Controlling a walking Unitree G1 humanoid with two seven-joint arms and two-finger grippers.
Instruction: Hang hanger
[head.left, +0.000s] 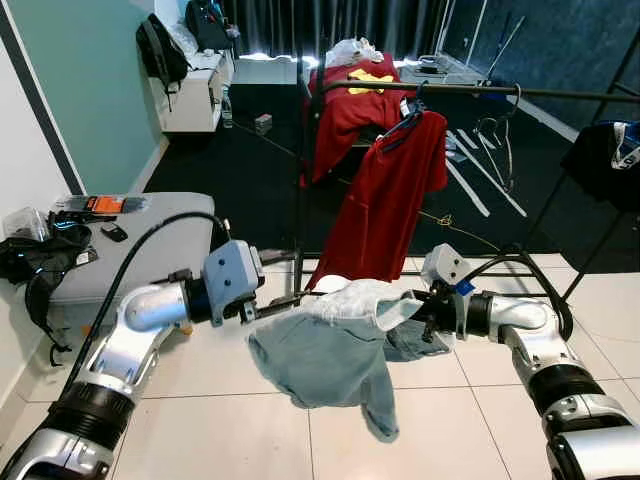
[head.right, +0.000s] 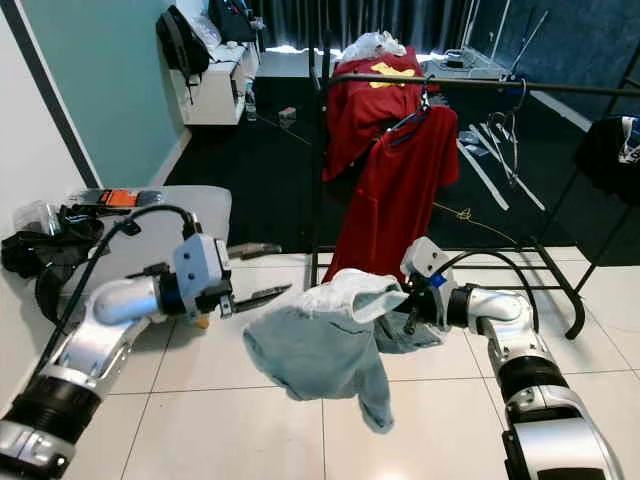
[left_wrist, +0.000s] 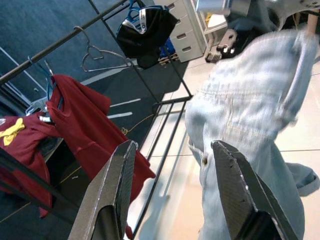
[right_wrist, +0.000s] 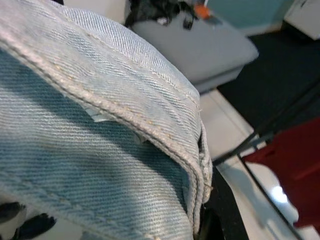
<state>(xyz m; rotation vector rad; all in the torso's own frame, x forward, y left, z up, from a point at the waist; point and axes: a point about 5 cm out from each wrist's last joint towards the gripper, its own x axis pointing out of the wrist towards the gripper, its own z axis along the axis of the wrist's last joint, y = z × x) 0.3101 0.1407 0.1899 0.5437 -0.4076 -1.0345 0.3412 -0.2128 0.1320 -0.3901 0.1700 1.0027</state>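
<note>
- White tiles lie under both arms, open on the near side; beyond them the floor turns dark.
- Rack stands ahead, its rail crossing the upper right, its base legs on the tiles near the right arm.
- Red shirt hangs from the rail; an empty hanger hangs further right.
- Grey bench sits against the left wall, cluttered at its far end.
- Right gripper is clamped on the jeans, held in mid-air between the arms, below the rail.
- Left gripper has jaws wide apart, just beside the jeans' edge, not touching.
</note>
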